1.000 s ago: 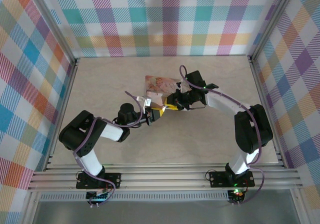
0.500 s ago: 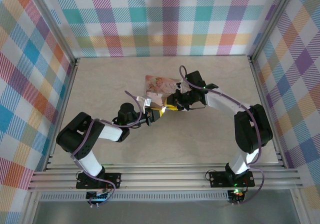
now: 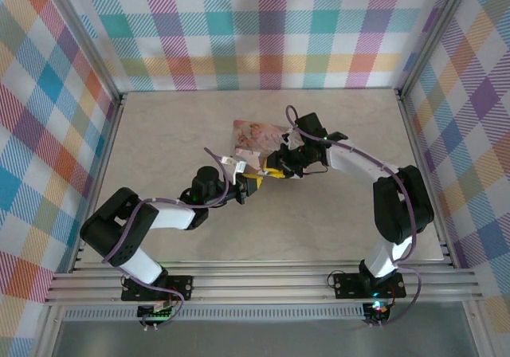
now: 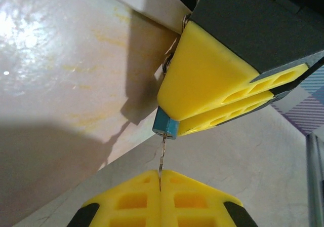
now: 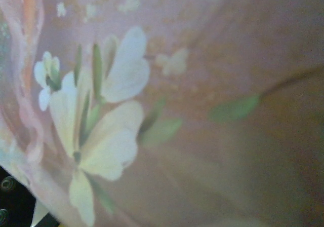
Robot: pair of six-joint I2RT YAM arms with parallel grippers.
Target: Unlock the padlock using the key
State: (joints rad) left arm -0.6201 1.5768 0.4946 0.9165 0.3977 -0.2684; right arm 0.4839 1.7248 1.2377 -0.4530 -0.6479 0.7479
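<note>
Left fingers [image 4: 158,184]: pressed tight together, pinching the key by its head so the blade sticks straight out ahead.
Key [image 4: 161,162]: a thin sliver running from those fingers up to the underside of the padlock; the tip meets the body, though I can't tell how deep it sits.
Padlock [image 4: 165,127]: tiny teal block held off the bench, key end facing the left fingers. That looks set up so the blade lines up with the slot.
Right fingers [image 4: 188,111]: closed on the padlock, only a corner of it poking past their tips. My read is they brace it against the push and the turn.
Tin [image 3: 251,134]: pink, flowered, just behind the right fingers [image 3: 275,170], blurry and very close in the right wrist view [image 5: 202,60].
Bench [image 3: 159,126]: pale stone-look top; both arms meet near its middle, left fingers [image 3: 245,188] just short of the right.
</note>
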